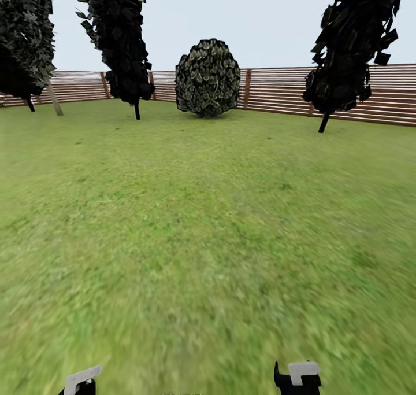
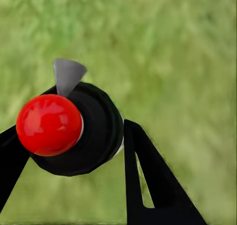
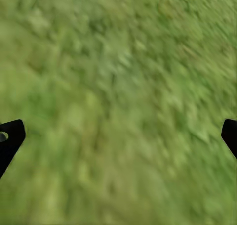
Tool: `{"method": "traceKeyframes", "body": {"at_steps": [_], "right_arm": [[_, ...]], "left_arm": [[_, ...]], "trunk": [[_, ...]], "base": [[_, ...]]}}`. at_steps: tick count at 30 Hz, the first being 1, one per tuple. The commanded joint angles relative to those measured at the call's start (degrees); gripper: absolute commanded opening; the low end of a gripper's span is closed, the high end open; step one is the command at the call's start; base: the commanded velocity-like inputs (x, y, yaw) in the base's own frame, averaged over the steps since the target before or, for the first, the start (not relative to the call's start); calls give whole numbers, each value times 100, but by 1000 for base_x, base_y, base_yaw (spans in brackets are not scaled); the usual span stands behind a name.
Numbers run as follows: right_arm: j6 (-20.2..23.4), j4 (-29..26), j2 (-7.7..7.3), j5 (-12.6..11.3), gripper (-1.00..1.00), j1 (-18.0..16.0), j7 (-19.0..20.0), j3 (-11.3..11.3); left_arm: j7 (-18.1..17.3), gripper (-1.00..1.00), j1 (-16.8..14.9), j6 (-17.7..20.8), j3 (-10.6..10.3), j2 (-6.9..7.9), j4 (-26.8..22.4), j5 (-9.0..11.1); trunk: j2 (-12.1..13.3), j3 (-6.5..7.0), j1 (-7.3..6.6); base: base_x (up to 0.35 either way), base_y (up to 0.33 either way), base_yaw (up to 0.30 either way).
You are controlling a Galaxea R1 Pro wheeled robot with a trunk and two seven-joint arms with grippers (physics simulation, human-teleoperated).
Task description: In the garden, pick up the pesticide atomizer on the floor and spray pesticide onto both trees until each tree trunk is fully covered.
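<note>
The pesticide atomizer (image 2: pixel 96 131) has a black round body, a glossy red ball top (image 2: pixel 49 124) and a grey pointed nozzle (image 2: pixel 66 74). My left gripper (image 2: pixel 69 138) is shut on it, one black finger on each side, above blurry green grass. The head view catches my left gripper (image 1: pixel 81 380) and right gripper (image 1: pixel 297 376) at the bottom edge over the lawn (image 1: pixel 208 239). My right gripper (image 3: pixel 118 133) is open, with nothing between its fingers but grass. The two thick grey-tan tree trunks are out of view.
A brown slat fence (image 1: pixel 346 94) closes the far side of the lawn. Black cypress-like trees stand at the left (image 1: pixel 118 36), far left (image 1: pixel 23 36) and right (image 1: pixel 346 48). A round dark shrub (image 1: pixel 208 78) sits by the fence. A thin pale leaning stem (image 1: pixel 55 101) stands at far left.
</note>
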Motion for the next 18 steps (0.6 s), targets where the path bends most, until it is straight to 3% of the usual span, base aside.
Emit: {"method": "traceKeyframes", "body": {"at_steps": [1,18], "right_arm": [[-11,3,5,60,100,-4,-32,-42],[-11,5,18,60,100,-3,-33,-42]], "left_arm": [[-4,-100,-6,-22,50,-1,8,-57],[-4,-100,-6,-22,50,-1,9,-57]], "trunk": [[-2,-8,-1],[-2,-31,-1]], "base": [[0,0,275],[0,0,279]]}}
